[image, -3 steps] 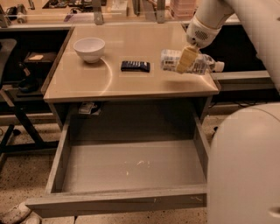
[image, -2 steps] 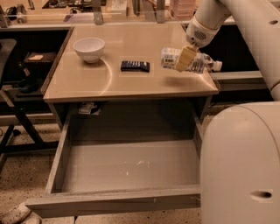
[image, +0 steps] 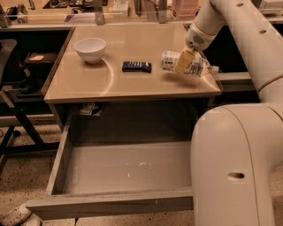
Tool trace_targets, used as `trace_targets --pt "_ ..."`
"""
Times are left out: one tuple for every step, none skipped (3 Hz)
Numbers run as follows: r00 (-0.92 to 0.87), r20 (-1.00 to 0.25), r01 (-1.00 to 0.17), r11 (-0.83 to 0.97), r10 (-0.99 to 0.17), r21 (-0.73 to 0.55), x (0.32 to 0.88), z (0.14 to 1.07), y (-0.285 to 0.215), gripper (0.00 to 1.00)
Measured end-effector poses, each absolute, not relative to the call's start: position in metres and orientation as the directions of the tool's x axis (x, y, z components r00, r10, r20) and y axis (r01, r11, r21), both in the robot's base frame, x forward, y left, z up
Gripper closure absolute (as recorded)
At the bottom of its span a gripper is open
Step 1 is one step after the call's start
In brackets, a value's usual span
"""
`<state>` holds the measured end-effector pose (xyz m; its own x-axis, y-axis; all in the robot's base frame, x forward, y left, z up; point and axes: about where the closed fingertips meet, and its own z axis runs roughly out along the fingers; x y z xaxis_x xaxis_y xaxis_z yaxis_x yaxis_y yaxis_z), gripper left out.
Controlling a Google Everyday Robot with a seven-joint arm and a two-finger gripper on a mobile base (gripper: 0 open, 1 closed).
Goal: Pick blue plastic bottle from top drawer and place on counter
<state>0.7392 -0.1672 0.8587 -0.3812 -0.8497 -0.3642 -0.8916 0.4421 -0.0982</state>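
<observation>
The blue plastic bottle (image: 194,66) lies on its side at the right part of the beige counter (image: 132,84), its white cap pointing right past the counter's edge. My gripper (image: 185,62) comes down from the upper right and is shut on the bottle's middle, one yellowish finger (image: 182,62) across its label. I cannot tell whether the bottle rests on the counter or hangs just above it. The top drawer (image: 124,167) stands pulled out below the counter, its grey floor bare.
A white bowl (image: 90,49) stands at the counter's back left. A small dark flat gadget (image: 136,66) lies mid-counter, left of the bottle. A cluttered shelf (image: 88,9) runs behind. My arm's white bulk (image: 234,167) covers the drawer's right end. A dark stand (image: 17,88) is at left.
The bottle and gripper stay almost where they were at the counter's right. The white arm body in the foreground has swung further left, covering more of the drawer's right side.
</observation>
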Motion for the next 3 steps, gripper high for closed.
trace_targets --pt "-0.422 -0.382 -0.882 0.471 -0.822 -0.038 0.7573 0.8315 -0.1526 1.00" --pt "-0.420 -0.391 -0.880 0.473 -0.819 -0.046 0.7626 0.8293 -0.1504 1.00" --pt "-0.420 -0.391 -0.880 0.473 -0.819 -0.046 0.7627 0.8292 -0.1503 0.82"
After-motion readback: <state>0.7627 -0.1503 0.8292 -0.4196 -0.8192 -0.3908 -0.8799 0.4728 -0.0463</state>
